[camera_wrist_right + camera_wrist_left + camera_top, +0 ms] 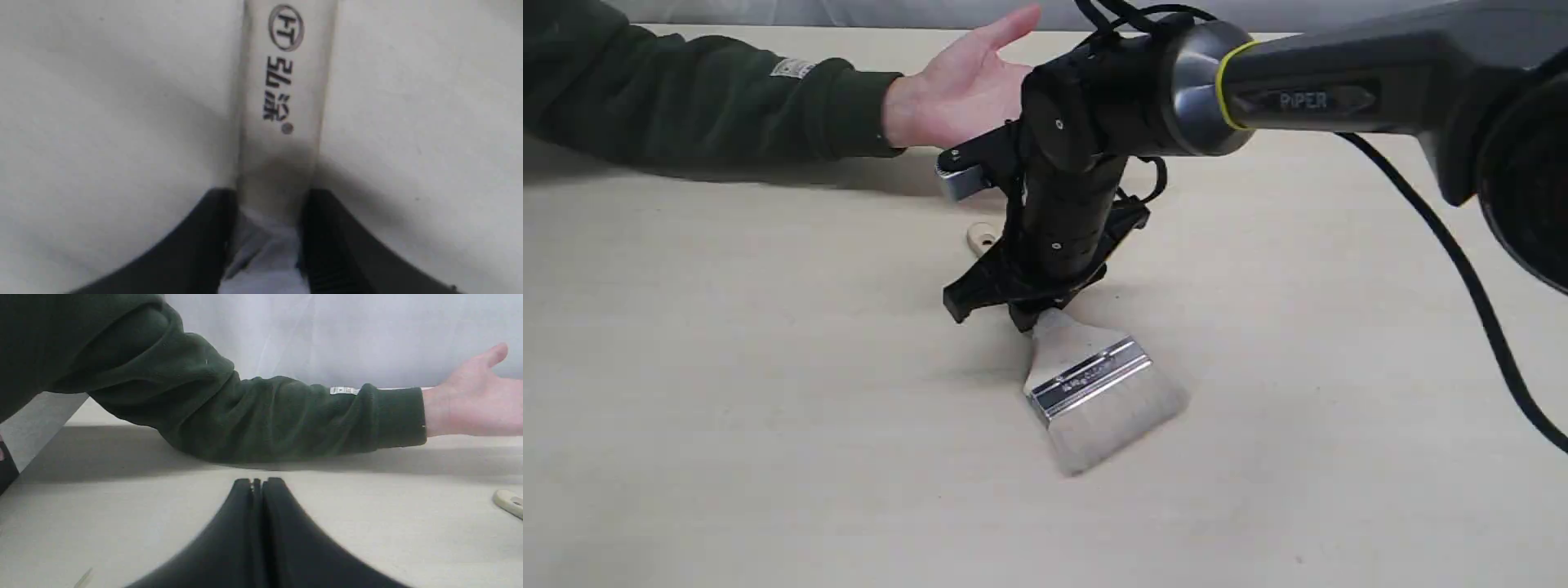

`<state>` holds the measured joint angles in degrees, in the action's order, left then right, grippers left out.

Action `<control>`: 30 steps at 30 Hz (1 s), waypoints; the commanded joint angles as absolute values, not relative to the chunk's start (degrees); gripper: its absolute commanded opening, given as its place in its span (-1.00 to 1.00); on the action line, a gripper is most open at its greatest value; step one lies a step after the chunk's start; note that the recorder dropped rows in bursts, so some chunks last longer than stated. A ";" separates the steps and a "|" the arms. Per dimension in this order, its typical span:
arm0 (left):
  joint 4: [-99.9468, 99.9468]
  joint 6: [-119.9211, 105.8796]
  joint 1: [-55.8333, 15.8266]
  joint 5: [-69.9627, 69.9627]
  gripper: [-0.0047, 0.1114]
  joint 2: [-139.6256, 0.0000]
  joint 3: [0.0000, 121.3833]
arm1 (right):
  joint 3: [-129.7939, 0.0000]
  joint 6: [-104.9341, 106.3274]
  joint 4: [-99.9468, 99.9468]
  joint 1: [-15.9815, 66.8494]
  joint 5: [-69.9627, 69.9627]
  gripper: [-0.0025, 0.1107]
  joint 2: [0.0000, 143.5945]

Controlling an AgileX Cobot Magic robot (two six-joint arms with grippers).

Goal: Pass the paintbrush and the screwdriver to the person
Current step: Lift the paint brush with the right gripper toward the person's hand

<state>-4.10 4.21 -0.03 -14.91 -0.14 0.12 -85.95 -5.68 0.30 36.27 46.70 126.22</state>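
The paintbrush [1094, 384] lies flat on the table, bristles toward the camera and the holed end of its handle [982, 237] pointing away. My right gripper [1029, 314] reaches straight down over the pale wooden handle [282, 81]. In the right wrist view both black fingers [212, 228] press against the handle's sides, so it is shut on it. The person's open hand [964, 90] hovers palm up just behind the arm. My left gripper [257, 484] is shut and empty, raised over the table near the green sleeve [265, 416]. The screwdriver is out of view.
The right arm's forearm [1307, 98] and its black cable [1462, 269] cross the right side of the scene. The person's sleeve [686, 98] rests along the table's far left. A pale wall stands behind the table. The paintbrush handle's tip [508, 502] shows in the left wrist view.
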 commanded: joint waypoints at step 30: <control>-3.82 4.32 -0.40 -14.42 -0.92 0.00 0.00 | -62.02 -3.40 -0.58 36.18 24.71 -0.88 90.11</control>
<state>-4.10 4.21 -0.03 -14.91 -0.14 0.12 -61.20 -3.94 -0.81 36.27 26.35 90.82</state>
